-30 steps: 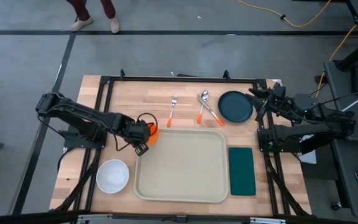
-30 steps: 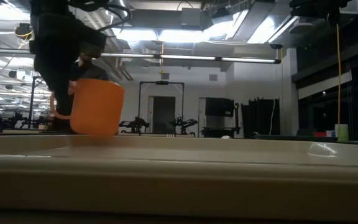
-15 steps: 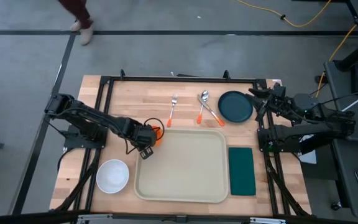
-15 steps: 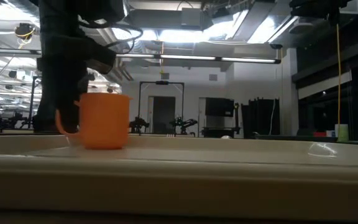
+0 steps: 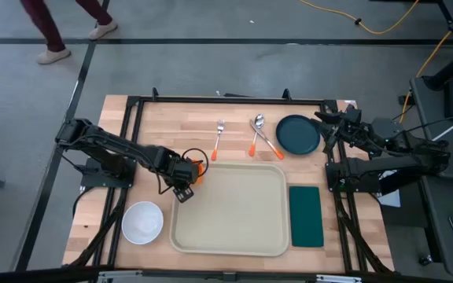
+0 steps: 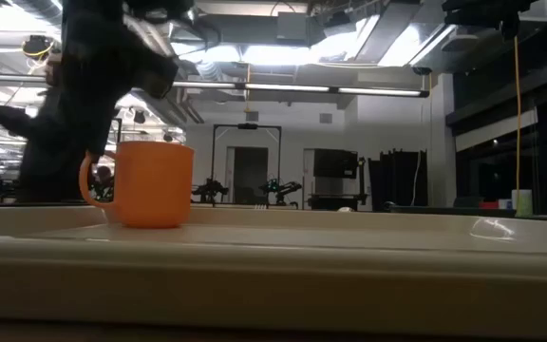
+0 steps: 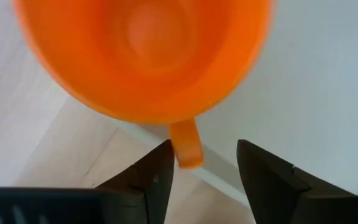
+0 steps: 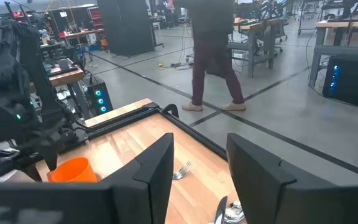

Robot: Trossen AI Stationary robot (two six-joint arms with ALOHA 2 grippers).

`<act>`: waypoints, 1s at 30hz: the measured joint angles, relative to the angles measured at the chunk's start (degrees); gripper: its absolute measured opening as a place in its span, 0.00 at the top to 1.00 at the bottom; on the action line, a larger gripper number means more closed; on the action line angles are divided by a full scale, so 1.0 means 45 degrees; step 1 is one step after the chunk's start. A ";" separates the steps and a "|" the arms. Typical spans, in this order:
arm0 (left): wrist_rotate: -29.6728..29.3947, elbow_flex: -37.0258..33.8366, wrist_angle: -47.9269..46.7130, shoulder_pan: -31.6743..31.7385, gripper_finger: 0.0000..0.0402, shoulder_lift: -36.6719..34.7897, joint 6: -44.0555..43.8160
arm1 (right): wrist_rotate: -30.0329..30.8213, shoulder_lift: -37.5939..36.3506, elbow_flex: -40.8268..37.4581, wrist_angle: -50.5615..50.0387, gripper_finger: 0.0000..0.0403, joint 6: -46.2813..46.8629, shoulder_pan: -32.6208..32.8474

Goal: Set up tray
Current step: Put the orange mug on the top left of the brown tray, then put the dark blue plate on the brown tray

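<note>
Tray [image 5: 230,210] lies flat at the middle of the wooden table [image 5: 163,126], toward the near edge, long side across. An orange cup [image 5: 197,168] stands upright at its far left corner; from table height the cup [image 6: 145,184] sits on the tray's surface [image 6: 273,256], handle pointing left. From the left wrist camera the cup [image 7: 143,56] is seen from above, its mouth open and its handle hanging over the tray's rim [image 7: 216,180].

Left gripper [image 5: 184,174] is right beside the cup at that corner, arm reaching in from the left side of the table. Its fingers [image 7: 156,177] stand apart on either side of the handle, not pressing it as far as I can see.

Right gripper [image 5: 330,126] waits at the far right corner of the table, beside a dark round plate [image 5: 298,134]; its fingers [image 8: 148,174] are apart with nothing between them.

A fork [image 5: 219,139] and a spoon [image 5: 263,135], both with orange handles, lie on the bare wood beyond the tray. A white bowl [image 5: 142,222] sits left of the tray, and a green napkin [image 5: 306,215] lies just to its right. A person [image 5: 61,20] walks on the floor past the table's far side.
</note>
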 joint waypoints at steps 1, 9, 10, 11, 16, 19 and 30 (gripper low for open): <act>-0.0076 0.0266 -0.0339 0.0021 0.57 -0.0075 0.0009 | -0.0004 0.0004 0.0000 -0.0004 0.62 -0.0001 0.0001; -0.1744 0.2949 -0.5425 0.0171 0.57 -0.0339 0.0353 | 0.0244 0.0415 0.0000 -0.1755 0.62 0.0611 0.0010; -0.2246 0.3296 -0.5990 0.0171 0.57 -0.0372 0.0367 | 0.0356 0.0590 0.0004 -0.2354 0.62 0.1015 0.0005; -0.2818 0.3673 -0.6463 0.0171 0.57 -0.0383 0.0350 | 0.0414 0.0790 0.0001 -0.3109 0.62 0.1457 0.0003; -0.5813 0.5385 -0.7650 0.0176 0.56 -0.0385 0.0168 | -0.0085 0.2279 -0.0351 -0.6148 0.62 0.3940 -0.0316; -0.7066 0.6090 -0.7637 0.0267 0.57 -0.0380 0.0163 | -0.1101 0.3250 -0.0789 -0.6259 0.61 0.4596 -0.0680; -0.8253 0.6861 -0.6146 0.1054 0.57 -0.0375 0.1294 | -0.3520 0.8391 -0.1719 -0.5319 0.35 0.6355 -0.3016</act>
